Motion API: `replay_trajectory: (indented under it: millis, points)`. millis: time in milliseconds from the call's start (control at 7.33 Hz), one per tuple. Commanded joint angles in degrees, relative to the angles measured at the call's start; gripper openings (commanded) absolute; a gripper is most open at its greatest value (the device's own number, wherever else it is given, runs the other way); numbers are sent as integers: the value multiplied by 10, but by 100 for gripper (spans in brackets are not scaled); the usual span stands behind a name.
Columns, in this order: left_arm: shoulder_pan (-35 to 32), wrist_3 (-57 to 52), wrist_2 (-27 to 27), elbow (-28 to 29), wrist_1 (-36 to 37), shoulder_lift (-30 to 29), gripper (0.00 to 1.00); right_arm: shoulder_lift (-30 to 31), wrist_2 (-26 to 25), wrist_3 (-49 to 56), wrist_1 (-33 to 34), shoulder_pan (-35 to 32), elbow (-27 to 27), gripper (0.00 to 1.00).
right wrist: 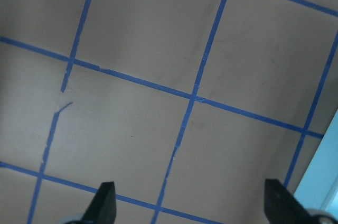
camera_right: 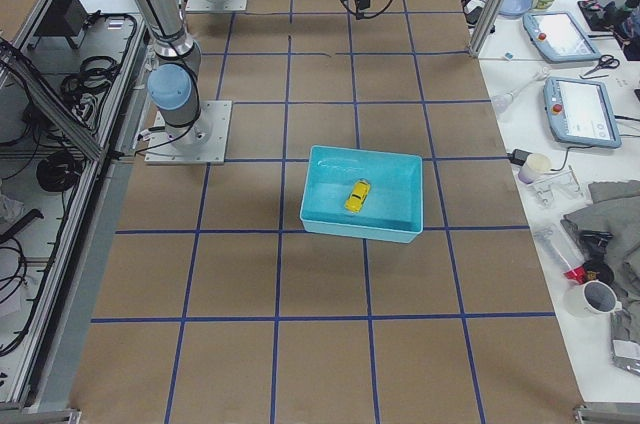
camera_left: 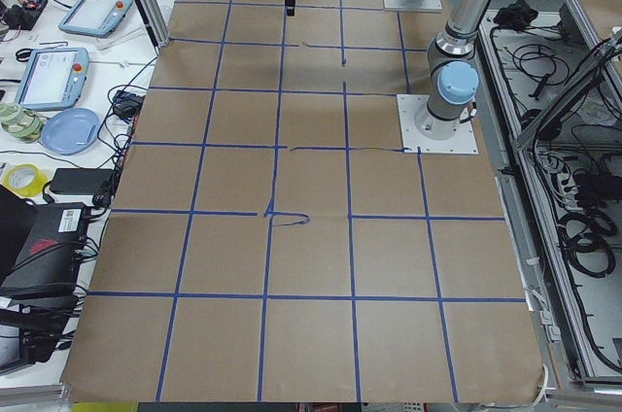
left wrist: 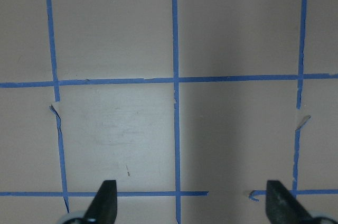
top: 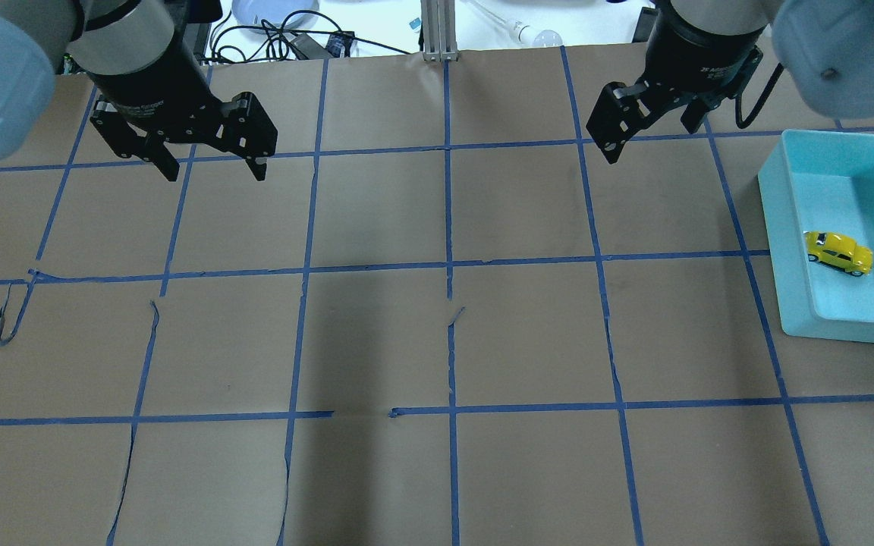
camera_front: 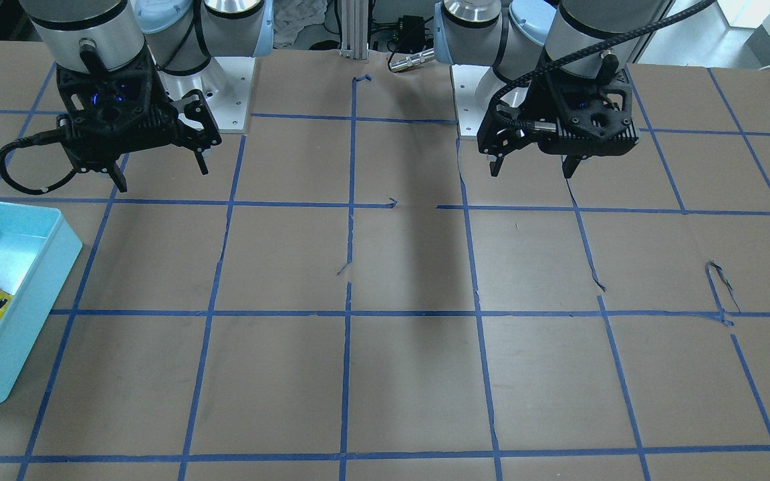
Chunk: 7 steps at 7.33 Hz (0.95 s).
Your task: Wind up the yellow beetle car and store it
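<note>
The car point(top: 839, 252) sits upright on the floor of the teal bin point(top: 778, 235), about mid-floor and clear of the walls, its long axis running roughly along the table's length. The bin stands toward the table's right end, so the right gripper point(camera_front: 161, 175) is much the nearer; the car lies outward from it, past the bin's inner wall. The left gripper point(top: 215, 173) hangs well apart, across the table. Both hover above bare paper, fingers spread, holding nothing. Any reach must drop in over the rim, though the floor around the car gives the fingers room.
</note>
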State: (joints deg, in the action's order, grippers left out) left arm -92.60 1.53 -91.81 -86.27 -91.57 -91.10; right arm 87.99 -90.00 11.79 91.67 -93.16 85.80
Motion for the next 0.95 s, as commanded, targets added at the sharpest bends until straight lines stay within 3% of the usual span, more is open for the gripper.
replay_trajectory:
  millis: [0, 273, 409, 818]
  points:
    - [0, 1, 0, -1, 5, 1, 100, 1, 14, -113, -1, -1, -2, 100]
    - [0, 0, 2, -5, 6, 1, 100, 2, 14, -155, -2, -1, -5, 100]
    - [10, -13, 5, 8, 43, 2, 100, 2, 13, -164, -2, -1, -5, 100]
    - [14, 3, 1, -35, 48, 21, 100, 3, 1, -175, -2, -1, -5, 100]
